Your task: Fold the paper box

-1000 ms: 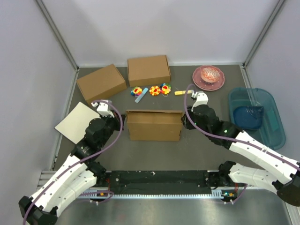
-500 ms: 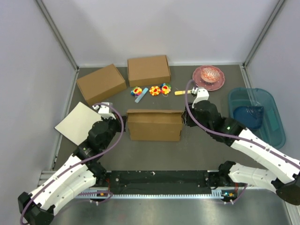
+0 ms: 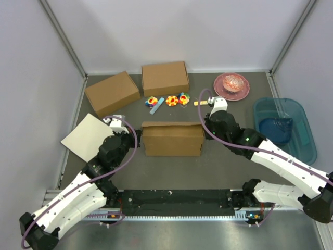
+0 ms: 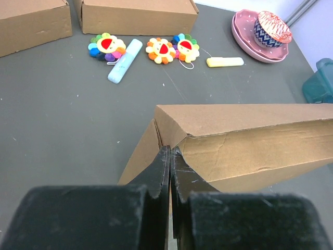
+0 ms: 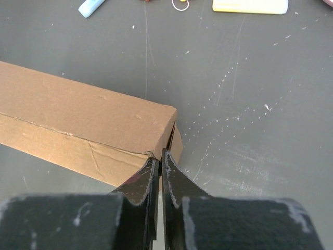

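The paper box (image 3: 171, 139) lies mid-table with its long axis running left to right between my two arms, so each short end faces one gripper. My left gripper (image 4: 170, 153) has its fingers pressed together, tips touching the upper corner of the left end. My right gripper (image 5: 158, 156) is likewise closed, at the right end's corner; I see nothing held in either.
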